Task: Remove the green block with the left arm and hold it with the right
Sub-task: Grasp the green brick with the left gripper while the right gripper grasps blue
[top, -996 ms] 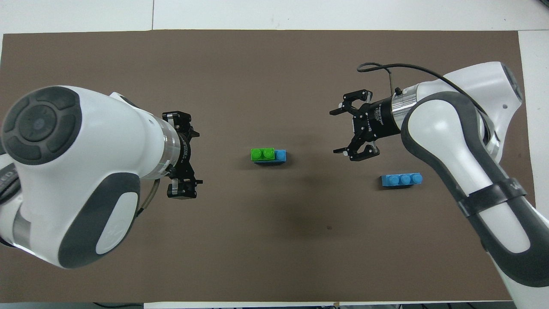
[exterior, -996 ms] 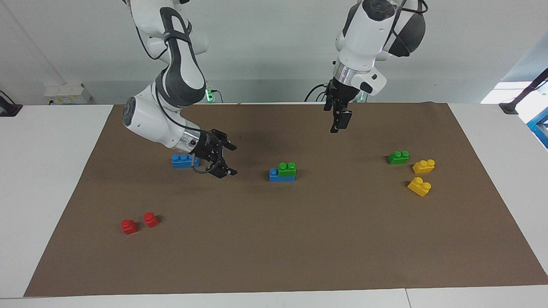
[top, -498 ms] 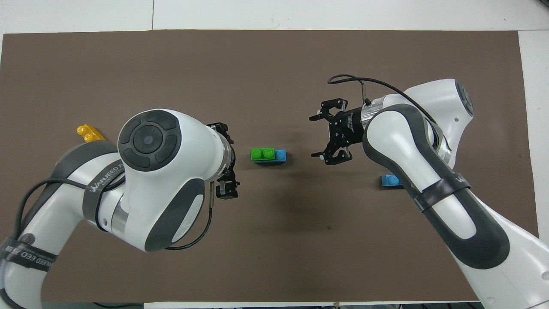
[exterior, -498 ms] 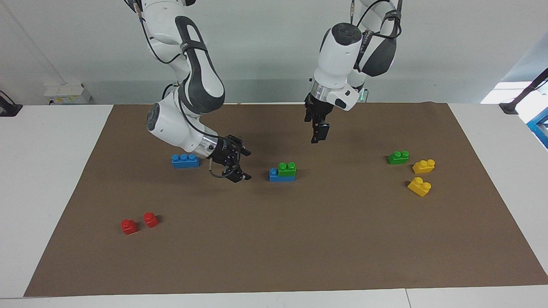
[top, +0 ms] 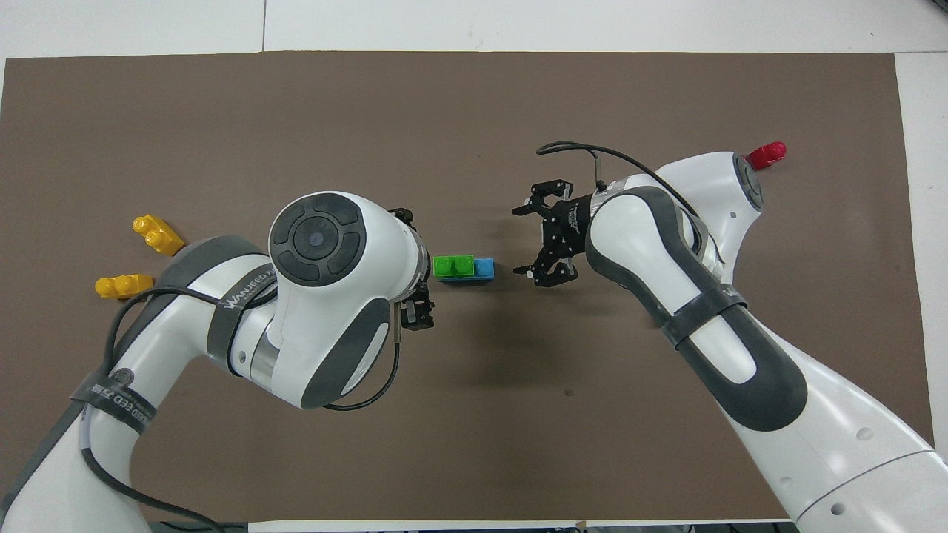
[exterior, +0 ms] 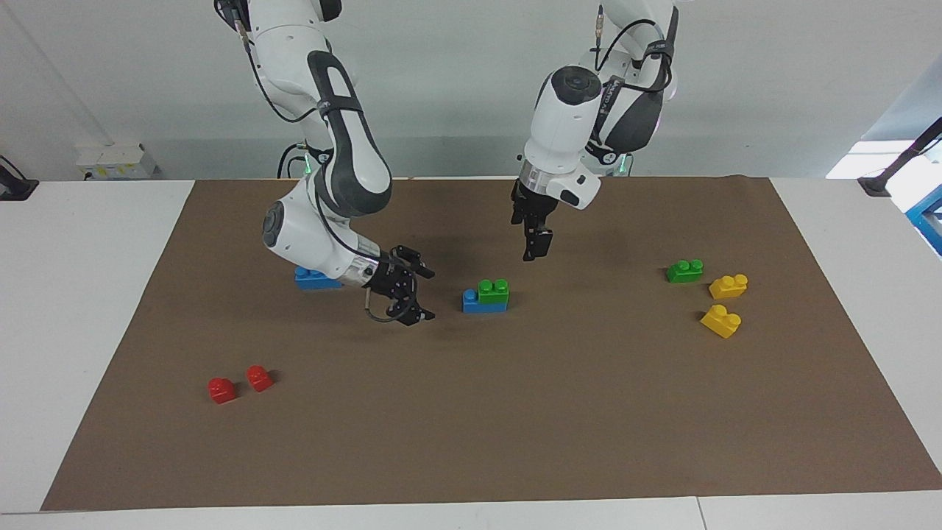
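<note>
The green block (exterior: 493,288) (top: 453,266), with two studs, sits on one end of a blue brick (exterior: 475,302) (top: 485,268) in the middle of the brown mat. My right gripper (exterior: 423,296) (top: 518,240) is open and low over the mat, beside the stack toward the right arm's end, pointing at it with a small gap. My left gripper (exterior: 536,246) hangs open over the mat just beside the stack at the left arm's end, touching nothing. In the overhead view its wrist hides most of it.
A loose green brick (exterior: 684,271) and two yellow bricks (exterior: 728,285) (exterior: 721,321) lie toward the left arm's end. Another blue brick (exterior: 313,278) lies partly hidden by the right arm. Two red bricks (exterior: 221,389) (exterior: 258,377) lie farther out at that end.
Both arms have closed in on the stack from either end. The right gripper has dropped lower and the left has too. Both grippers stay open; the bricks have not moved.
</note>
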Controlling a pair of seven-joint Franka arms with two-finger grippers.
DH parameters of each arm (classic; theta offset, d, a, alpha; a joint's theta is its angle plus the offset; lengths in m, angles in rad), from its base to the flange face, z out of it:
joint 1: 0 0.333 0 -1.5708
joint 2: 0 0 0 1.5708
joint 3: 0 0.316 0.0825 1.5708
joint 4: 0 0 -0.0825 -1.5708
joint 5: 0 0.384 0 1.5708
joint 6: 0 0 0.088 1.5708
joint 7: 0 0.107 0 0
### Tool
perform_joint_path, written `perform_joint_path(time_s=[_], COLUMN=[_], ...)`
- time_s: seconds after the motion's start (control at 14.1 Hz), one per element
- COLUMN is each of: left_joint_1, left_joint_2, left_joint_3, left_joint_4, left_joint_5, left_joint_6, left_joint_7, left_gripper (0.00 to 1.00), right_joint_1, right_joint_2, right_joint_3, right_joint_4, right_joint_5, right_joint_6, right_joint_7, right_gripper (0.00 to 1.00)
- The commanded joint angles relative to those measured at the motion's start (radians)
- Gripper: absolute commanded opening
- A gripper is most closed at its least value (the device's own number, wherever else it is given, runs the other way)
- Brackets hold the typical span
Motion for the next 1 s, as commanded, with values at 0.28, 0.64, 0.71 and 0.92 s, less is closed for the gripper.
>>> perform_joint_path(time_s=[0.28, 0.64, 0.71, 0.92], left_joint_1=[-0.025, -0.03, -0.031, -0.056], left_joint_2=[0.05, 0.106, 0.116, 0.142], left_joint_3=[0.018, 0.018, 0.018, 0.018], left_joint_4=[-0.011, -0.008, -0.007, -0.007], left_joint_5=[0.035, 0.078, 0.08, 0.08], left_joint_6=[0.099, 0.145, 0.148, 0.163], left_joint_7=[-0.069, -0.126, -0.128, -0.141], left_gripper=[1.0, 1.0, 1.0, 1.0], right_joint_1=[0.06, 0.094, 0.095, 0.095], right_joint_2=[0.053, 0.07, 0.07, 0.072], right_joint_3=[-0.002, -0.002, -0.002, -0.002], right_joint_4=[0.007, 0.001, -0.002, -0.008], right_joint_5=[0.051, 0.093, 0.093, 0.1], right_joint_6=[0.077, 0.146, 0.152, 0.168], right_joint_7=[-0.049, -0.057, -0.057, -0.058], right_gripper=[1.0, 1.0, 1.0, 0.94])
